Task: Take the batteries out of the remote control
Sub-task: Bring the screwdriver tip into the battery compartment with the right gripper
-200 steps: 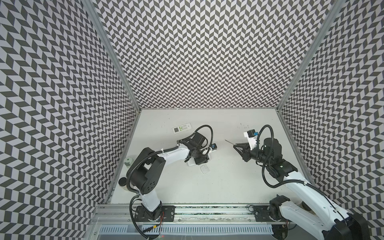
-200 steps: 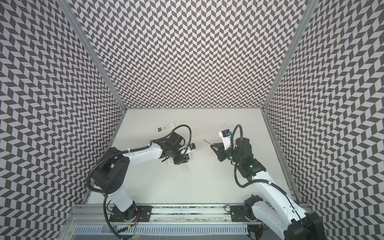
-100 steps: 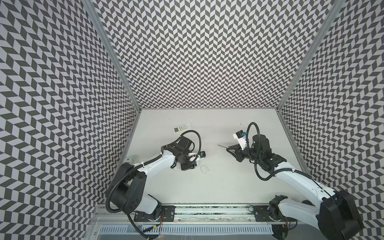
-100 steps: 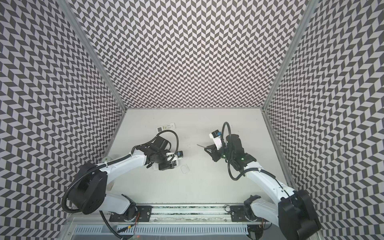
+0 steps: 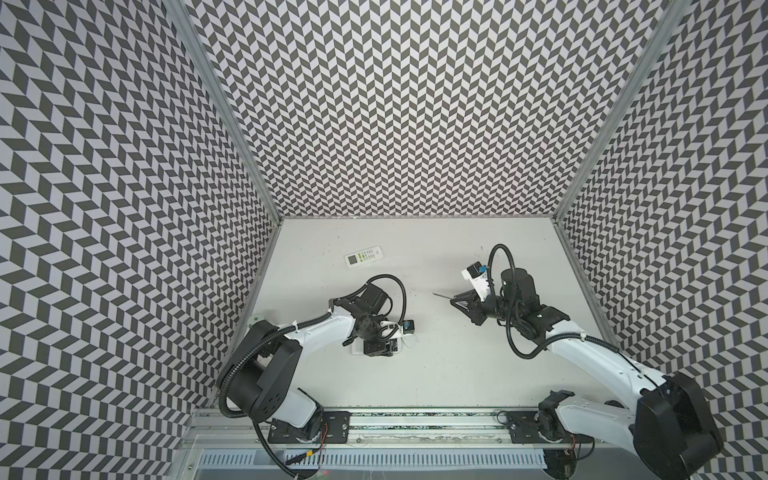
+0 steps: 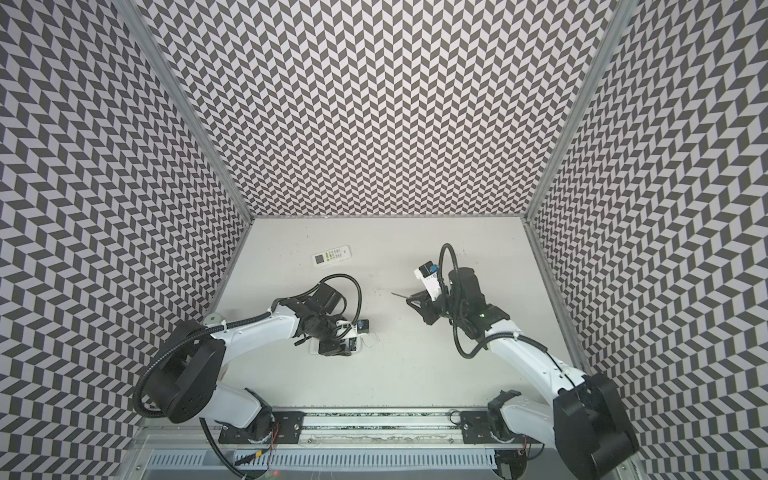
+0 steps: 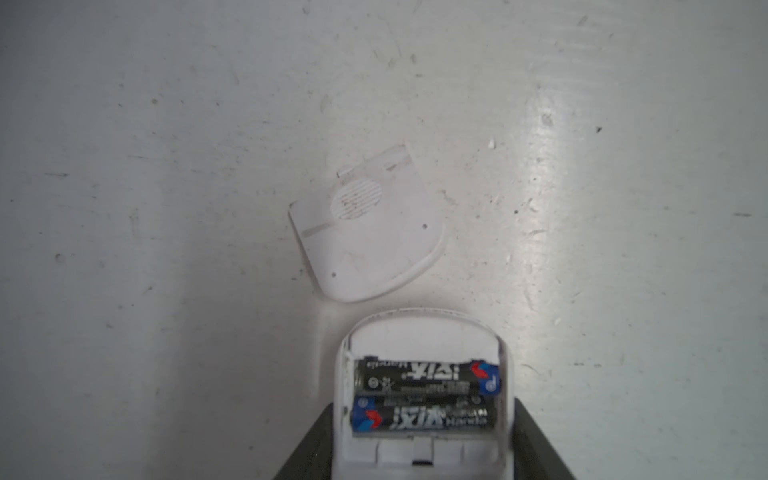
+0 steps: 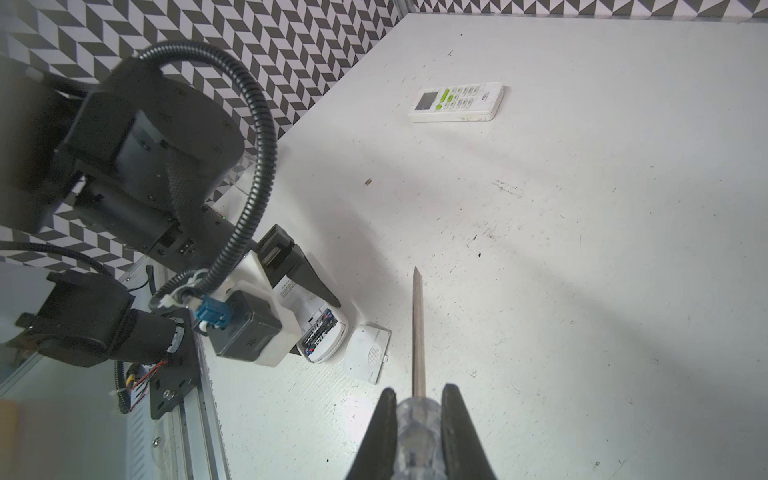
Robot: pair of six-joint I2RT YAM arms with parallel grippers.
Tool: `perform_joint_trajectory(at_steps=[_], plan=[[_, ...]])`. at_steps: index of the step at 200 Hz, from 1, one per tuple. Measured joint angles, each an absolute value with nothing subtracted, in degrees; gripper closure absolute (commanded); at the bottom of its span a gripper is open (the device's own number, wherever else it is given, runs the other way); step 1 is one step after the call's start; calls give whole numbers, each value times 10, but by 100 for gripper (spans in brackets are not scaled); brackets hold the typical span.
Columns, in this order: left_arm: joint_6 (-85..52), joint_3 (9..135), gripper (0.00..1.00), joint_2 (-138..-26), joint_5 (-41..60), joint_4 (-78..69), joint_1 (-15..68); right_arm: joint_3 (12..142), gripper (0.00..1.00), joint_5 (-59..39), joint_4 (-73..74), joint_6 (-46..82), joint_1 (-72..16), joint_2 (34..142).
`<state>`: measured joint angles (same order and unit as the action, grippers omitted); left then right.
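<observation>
open remote (image 7: 424,336) cut off at frame edge

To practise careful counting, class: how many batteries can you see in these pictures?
2, both black: one battery beside the other in the open compartment of the remote held by the left gripper. The second remote, face up farther back, may hide more.

The black batteries (image 7: 424,417) in the open remote (image 7: 419,336) are showing large white Chinese characters and a small Latin word, seemingly "Handa", one label running upside down to the other. The far remote (image 8: 457,102) is carrying a tiny mark, apparently "TCL".
</observation>
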<state>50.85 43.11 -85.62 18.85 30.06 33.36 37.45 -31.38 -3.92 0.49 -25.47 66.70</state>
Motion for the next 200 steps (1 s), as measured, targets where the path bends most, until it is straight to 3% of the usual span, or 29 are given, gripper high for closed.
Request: perform_joint_trajectory(at_steps=[45, 72, 128, 165, 200], plan=[[506, 399, 21, -850, 191, 270, 334, 353, 100, -316, -39, -33, -292, 657], [506, 390, 13, -839, 182, 263, 329, 353, 100, -317, -45, -65, -318, 663], [519, 380, 17, -814, 146, 270, 323, 371, 100, -340, -87, -166, -369, 714], [522, 373, 24, -808, 148, 278, 319, 402, 100, -355, -98, -196, -407, 768], [518, 359, 38, -798, 164, 273, 319, 425, 100, -357, -109, -221, -441, 798]])
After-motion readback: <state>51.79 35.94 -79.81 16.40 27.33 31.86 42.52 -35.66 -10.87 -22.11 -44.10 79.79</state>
